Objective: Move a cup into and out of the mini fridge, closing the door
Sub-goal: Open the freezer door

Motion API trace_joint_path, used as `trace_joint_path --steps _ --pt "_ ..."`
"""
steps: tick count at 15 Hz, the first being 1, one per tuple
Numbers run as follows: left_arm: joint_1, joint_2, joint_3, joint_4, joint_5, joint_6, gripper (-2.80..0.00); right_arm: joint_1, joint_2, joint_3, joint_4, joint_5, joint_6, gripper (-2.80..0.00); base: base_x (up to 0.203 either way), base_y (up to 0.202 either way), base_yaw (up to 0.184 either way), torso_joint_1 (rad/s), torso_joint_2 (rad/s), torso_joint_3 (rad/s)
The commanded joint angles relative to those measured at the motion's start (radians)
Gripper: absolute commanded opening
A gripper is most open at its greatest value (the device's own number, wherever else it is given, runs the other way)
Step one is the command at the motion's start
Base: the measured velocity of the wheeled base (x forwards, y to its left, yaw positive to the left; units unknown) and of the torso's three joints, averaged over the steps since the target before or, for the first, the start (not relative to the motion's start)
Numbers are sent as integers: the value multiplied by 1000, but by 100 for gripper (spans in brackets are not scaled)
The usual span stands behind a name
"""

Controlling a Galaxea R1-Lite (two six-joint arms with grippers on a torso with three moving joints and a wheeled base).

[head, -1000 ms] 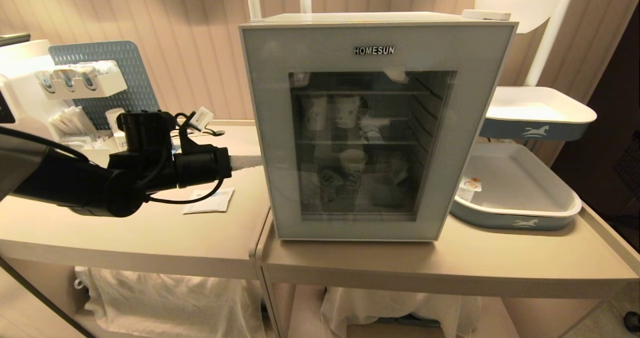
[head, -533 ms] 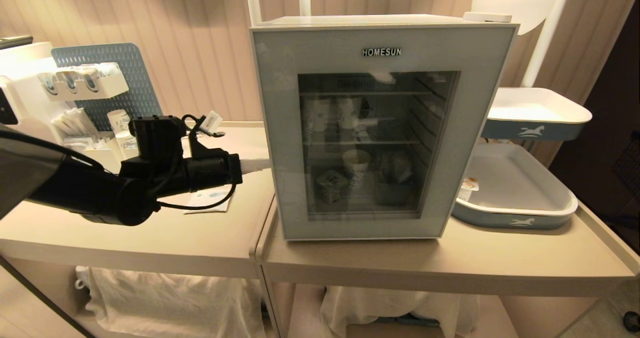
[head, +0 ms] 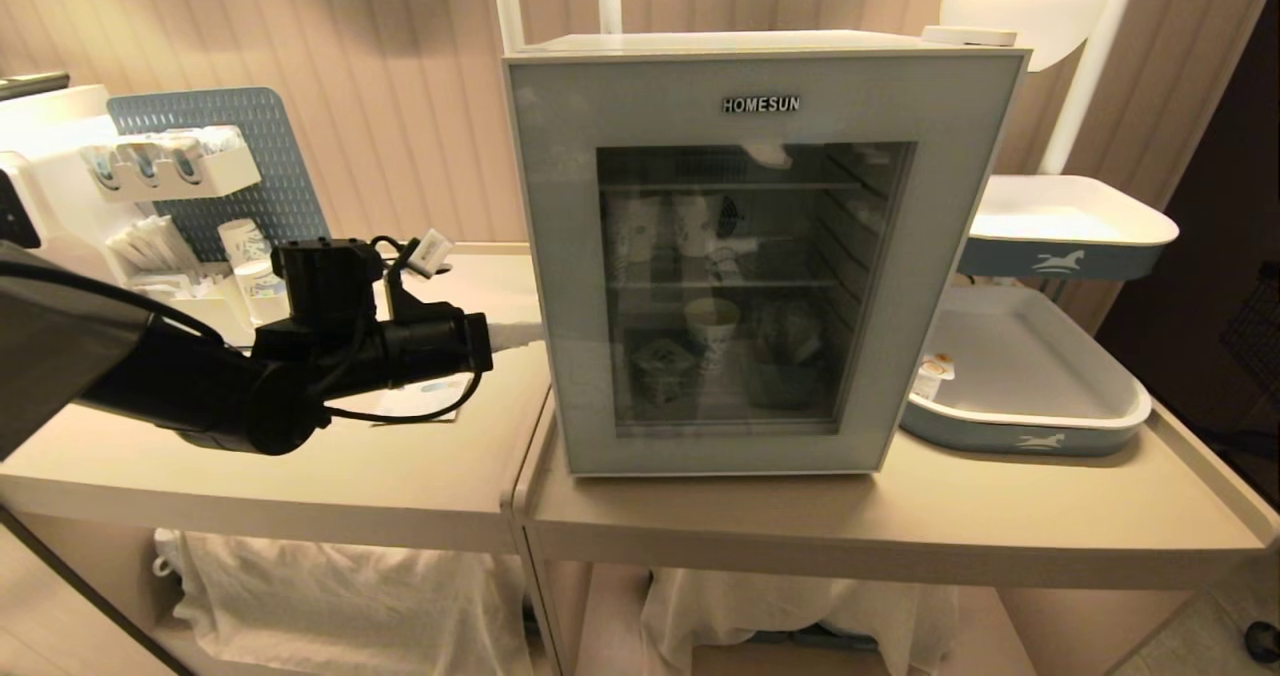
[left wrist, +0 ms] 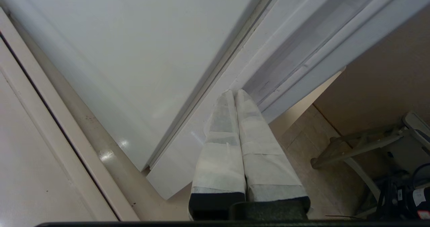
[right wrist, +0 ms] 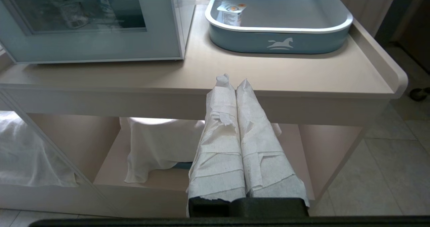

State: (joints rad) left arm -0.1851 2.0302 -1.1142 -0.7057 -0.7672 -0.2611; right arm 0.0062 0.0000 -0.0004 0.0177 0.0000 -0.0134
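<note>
Two claws: left gripper [head: 528,329] pressed shut, empty, tips at the door's [head: 560,256] left edge; right gripper [right wrist: 235,82] shut, parked low.
Door: closed on fridge [head: 720,44].
Cup: [head: 932,377] in tray [head: 1020,426], right of fridge; right arm nearer.

From above we face the mini fridge [head: 765,256]; our right wrist view shares it from lower down, and our left wrist view presses close against its side.
</note>
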Motion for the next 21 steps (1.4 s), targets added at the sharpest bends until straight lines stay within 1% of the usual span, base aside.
trace_joint_path --steps 1,3,6,9,13,14,15,16,17,21 --pt "-1 5 -12 -9 -1 -7 -280 0 2 0 -1 0 0 -280 0 0 0 0 0 0" --pt "-3 12 -19 -9 -3 -11 -280 1 2 0 -1 0 0 -280 0 0 0 0 0 0" --pt "-5 9 -3 -12 2 3 -280 0 2 0 0 1 0 -280 0 0 0 0 0 0" --pt "44 -8 24 -35 0 20 -280 0 2 0 -1 2 -2 -280 0 0 0 0 0 0" --pt "46 -11 21 -35 6 22 -280 1 2 -1 0 2 -2 -280 0 0 0 0 0 0" --pt "46 -12 22 -35 19 23 -280 1 2 0 1 2 -2 -280 0 0 0 0 0 0" --pt "46 -20 29 -32 47 27 -280 1 2 0 0 2 -2 -280 0 0 0 0 0 0" --pt "46 -30 52 -35 81 45 -280 1 2 0 -1 2 -2 -280 0 0 0 0 0 0" --pt "46 -28 47 -38 94 58 -280 1 2 -1 -1 2 -4 -280 0 0 0 0 0 0" --pt "41 -39 16 -15 82 51 -280 1 2 -1 -1 2 -4 -280 0 0 0 0 0 0"
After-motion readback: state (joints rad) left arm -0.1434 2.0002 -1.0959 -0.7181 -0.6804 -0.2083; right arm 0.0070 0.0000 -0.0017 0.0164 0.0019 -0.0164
